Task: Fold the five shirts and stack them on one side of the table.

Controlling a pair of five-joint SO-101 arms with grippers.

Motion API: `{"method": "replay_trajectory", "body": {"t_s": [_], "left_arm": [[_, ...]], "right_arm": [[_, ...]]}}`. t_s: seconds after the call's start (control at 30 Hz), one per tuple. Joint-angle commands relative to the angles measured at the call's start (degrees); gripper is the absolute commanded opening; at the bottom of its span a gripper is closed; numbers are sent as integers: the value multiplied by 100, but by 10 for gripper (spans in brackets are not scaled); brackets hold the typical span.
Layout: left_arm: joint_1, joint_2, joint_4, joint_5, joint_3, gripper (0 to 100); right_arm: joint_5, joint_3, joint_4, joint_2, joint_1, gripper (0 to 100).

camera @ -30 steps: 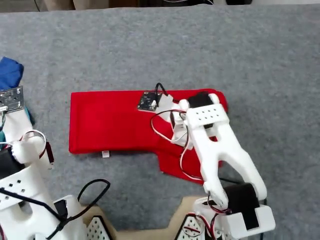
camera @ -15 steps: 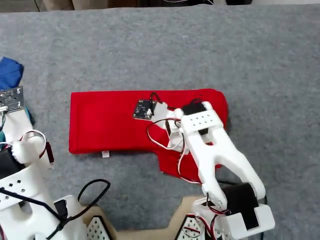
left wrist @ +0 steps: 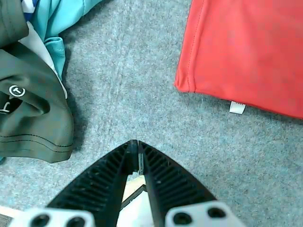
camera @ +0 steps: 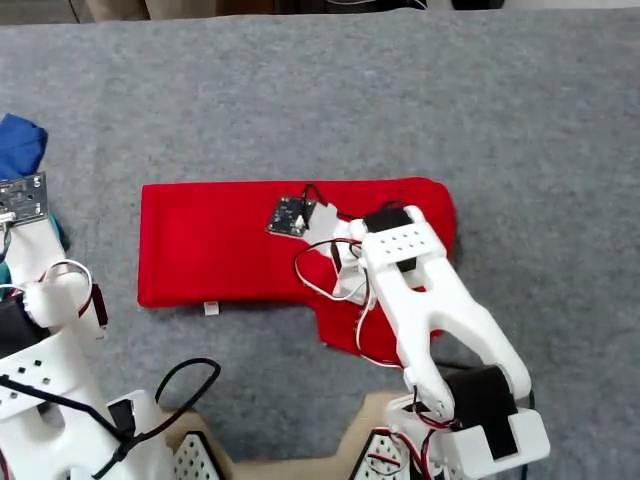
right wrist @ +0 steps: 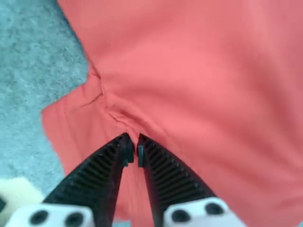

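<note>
A red shirt (camera: 230, 240) lies flat on the grey table, partly folded into a long band with a flap toward the near edge. My right arm (camera: 405, 250) stands over its right half. The right gripper (right wrist: 132, 143) is shut on a small ridge of the red shirt (right wrist: 199, 80), with creases running out from the tips. My left gripper (left wrist: 138, 145) is shut with nothing in it, above bare table a short way from the red shirt's corner (left wrist: 187, 85). A dark shirt (left wrist: 28, 113) and a teal shirt (left wrist: 57, 19) lie bunched beside the left gripper.
A blue garment (camera: 18, 145) sits at the table's left edge beside the left arm (camera: 50, 320). A white tag (camera: 211, 308) sticks out of the red shirt's near hem. Open grey table (camera: 400, 90) stretches behind and to the right.
My right arm has shifted a little to the left and toward the near edge over the red shirt. The left arm has stayed still.
</note>
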Motion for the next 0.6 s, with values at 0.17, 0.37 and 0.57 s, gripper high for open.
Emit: {"method": "replay_trajectory", "body": {"t_s": [0.17, 0.37, 0.57], "left_arm": [[-79, -75, 62, 0, 9, 19], [-79, -75, 62, 0, 9, 19], [-79, -75, 62, 0, 9, 19]], "right_arm": [[-237, -215, 756, -778, -75, 12], [-237, 22, 1055, -1305, -576, 12], [-536, 708, 589, -1288, -1059, 13]]}}
